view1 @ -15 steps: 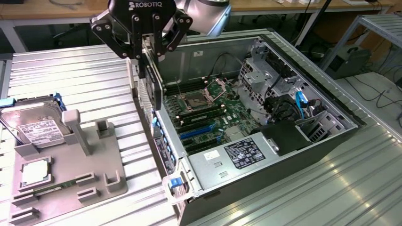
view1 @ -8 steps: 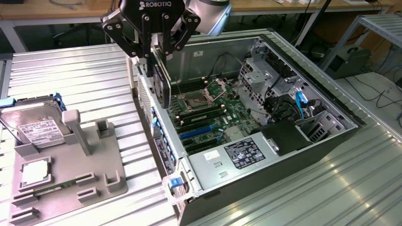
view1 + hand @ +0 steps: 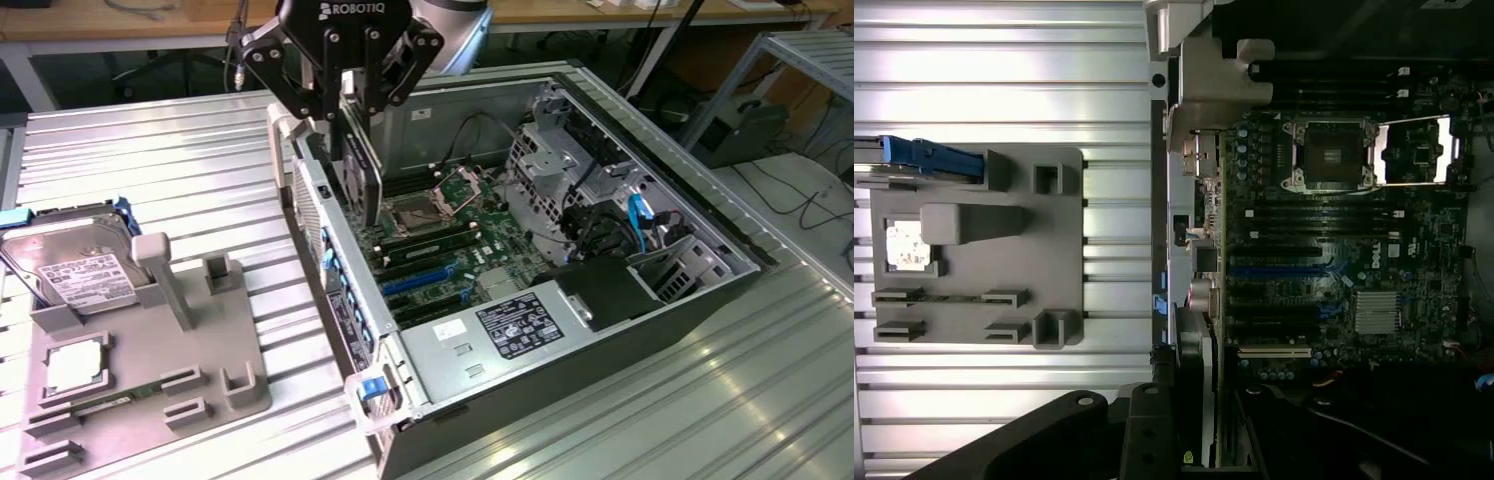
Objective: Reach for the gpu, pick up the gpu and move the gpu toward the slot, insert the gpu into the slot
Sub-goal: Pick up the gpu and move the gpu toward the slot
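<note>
One black gripper (image 3: 354, 100) hangs over the open computer case (image 3: 747, 262) in the middle of the ribbed metal table (image 3: 160, 150). Its fingers are clamped on the top of the gpu (image 3: 360, 165), which stands upright on edge. The lower end of the gpu dips inside the case, just beside the wall on the exterior view's left and over the green motherboard (image 3: 447, 245); whether it touches the board I cannot tell. Toward the table's edge at the exterior view's left sits a grey holder tray (image 3: 214, 340) with a silver hard drive (image 3: 80, 275) propped at its far corner, well apart from the case.
</note>
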### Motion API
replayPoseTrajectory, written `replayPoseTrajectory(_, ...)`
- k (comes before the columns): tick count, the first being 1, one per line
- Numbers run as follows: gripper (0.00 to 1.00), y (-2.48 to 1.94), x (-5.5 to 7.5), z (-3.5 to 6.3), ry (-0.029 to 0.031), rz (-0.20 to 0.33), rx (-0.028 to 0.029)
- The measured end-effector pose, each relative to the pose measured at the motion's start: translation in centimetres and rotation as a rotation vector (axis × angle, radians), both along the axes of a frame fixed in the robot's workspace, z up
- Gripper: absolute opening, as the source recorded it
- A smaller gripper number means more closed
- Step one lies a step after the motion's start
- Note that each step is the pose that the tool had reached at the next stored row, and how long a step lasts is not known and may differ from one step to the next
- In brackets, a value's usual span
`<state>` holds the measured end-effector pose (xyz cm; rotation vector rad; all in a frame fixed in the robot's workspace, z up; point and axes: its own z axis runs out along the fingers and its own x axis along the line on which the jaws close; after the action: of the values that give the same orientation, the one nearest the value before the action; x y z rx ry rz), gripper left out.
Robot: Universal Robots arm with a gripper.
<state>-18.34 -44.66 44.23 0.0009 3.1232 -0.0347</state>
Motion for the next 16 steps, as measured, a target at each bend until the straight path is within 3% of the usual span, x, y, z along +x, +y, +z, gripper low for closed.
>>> replayPoseTrajectory(16, 0.27, 0.00, 3.0, 0.00, 0.0000, 0.000, -0.0001)
